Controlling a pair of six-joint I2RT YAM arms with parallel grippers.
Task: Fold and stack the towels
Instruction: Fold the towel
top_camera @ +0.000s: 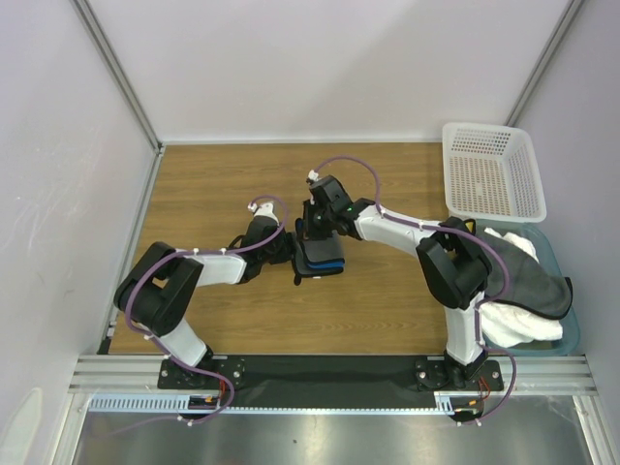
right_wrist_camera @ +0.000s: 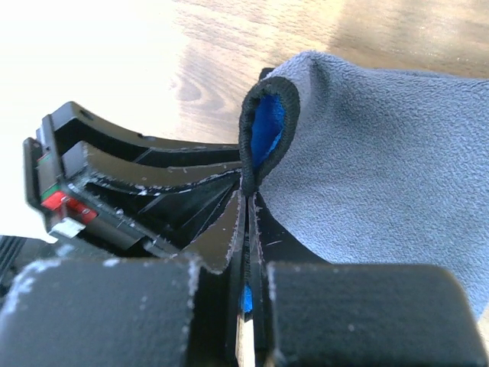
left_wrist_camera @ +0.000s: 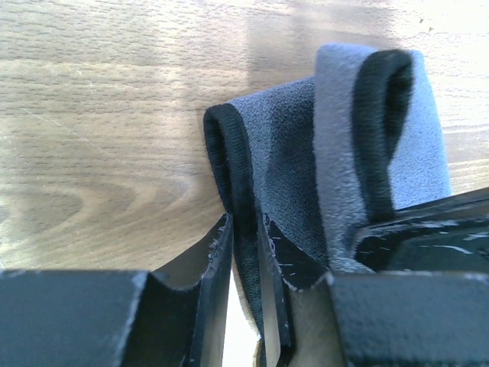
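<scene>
Left pincer (left_wrist_camera: 244, 231) and right pincer (right_wrist_camera: 246, 202) each clamp narrowly on the grey towel (top_camera: 321, 256).

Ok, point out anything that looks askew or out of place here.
At the right edge, a dark grey cloth and a large white towel lie loosely in the blue-grey bin, unfolded. Mid-table, the small grey blue-edged towel is bunched, pinched by the left gripper and right gripper. Nothing looks damaged.

Left tool (left_wrist_camera: 244, 229) and right tool (right_wrist_camera: 246, 200) side by side, jaws pinched, both arms inward.
</scene>
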